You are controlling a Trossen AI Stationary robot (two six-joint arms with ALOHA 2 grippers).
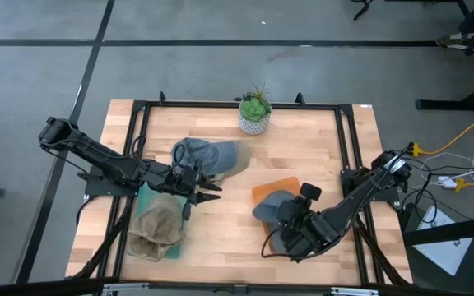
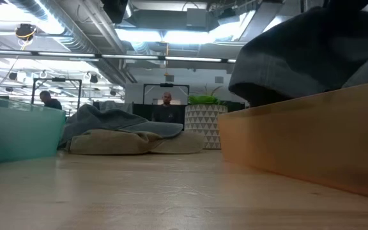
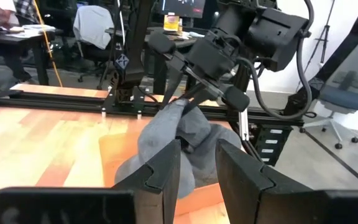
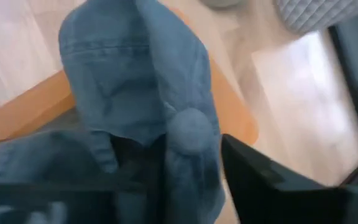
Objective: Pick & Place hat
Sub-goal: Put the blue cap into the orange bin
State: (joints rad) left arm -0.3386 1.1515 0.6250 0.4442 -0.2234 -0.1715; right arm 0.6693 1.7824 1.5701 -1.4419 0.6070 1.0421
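A grey-blue hat [image 1: 270,205] hangs over the orange tray [image 1: 280,186] with my right gripper [image 1: 288,224] shut on it. In the left wrist view the same hat [image 3: 185,140] droops below the right gripper [image 3: 180,98]. A second hat [image 1: 208,156], blue, lies on top of a beige hat on the table near its middle. A tan hat [image 1: 155,228] rests on the teal tray [image 1: 145,196]. My left gripper [image 1: 206,191] is open, just on the near side of the blue and beige hats, touching nothing; its fingers [image 3: 166,168] point toward the orange tray. My right gripper pinches the grey-blue hat between its two fingers at a gathered fold of the crown [image 3: 178,107], close to the top button [image 4: 188,130]. The fingers come slanting down from the table's right and near side. The hat hangs slack below them, its lower part [image 3: 160,165] on the orange tray.
A potted plant [image 1: 255,111] stands at the table's far edge. A black frame rail [image 1: 237,104] runs round the tabletop. Bare wood [image 1: 229,234] lies between the two trays. In the low view, people [image 2: 166,99] sit in the room beyond.
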